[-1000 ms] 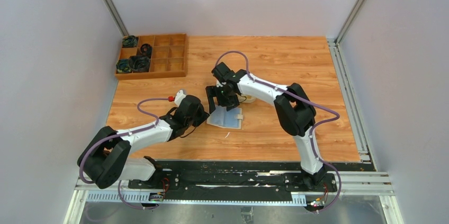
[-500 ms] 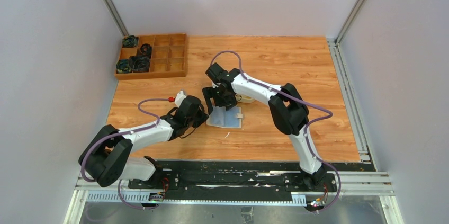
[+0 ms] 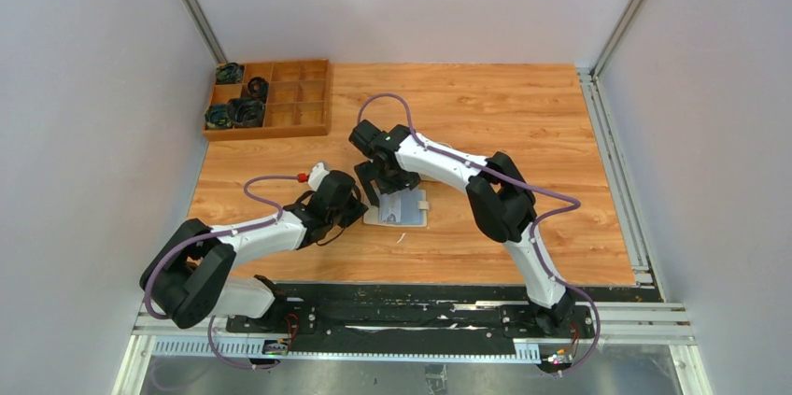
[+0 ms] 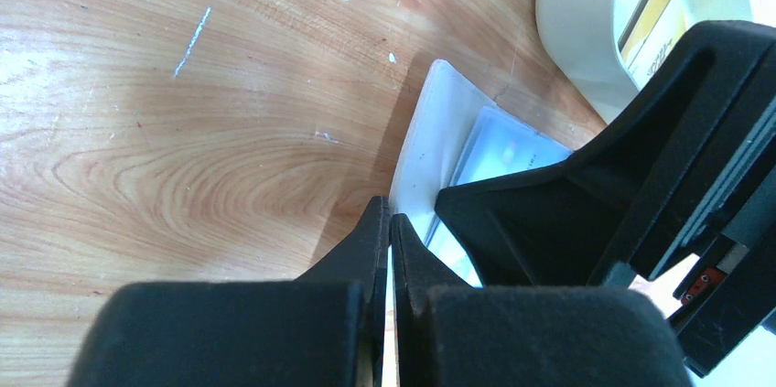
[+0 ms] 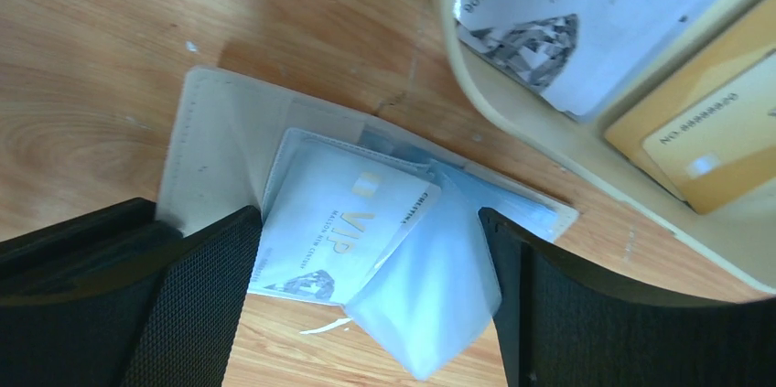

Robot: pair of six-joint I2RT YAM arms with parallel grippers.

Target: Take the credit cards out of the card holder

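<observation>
Change: your right gripper (image 5: 366,300) has moved above the card holder (image 5: 220,131), jaws apart astride its credit card (image 5: 339,222), ready for extraction; left gripper (image 4: 391,250) stays clamped on the holder's edge.

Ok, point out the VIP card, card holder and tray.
VIP card (image 5: 343,222), right wrist view, its printed face.
card holder (image 5: 218,145), right wrist view, bare cream flap.
tray (image 5: 447,12), right wrist view, its rim.

I watch the right end effector (image 3: 378,188) swing left across the worktop (image 3: 523,105). It comes a little nearer to me too. Its wide-spread fingers now straddle the left part of the card holder (image 3: 408,211) instead of hanging over its far edge. The right elbow (image 3: 500,208) and the purple cable (image 3: 374,101) loop shift left with it.
</observation>
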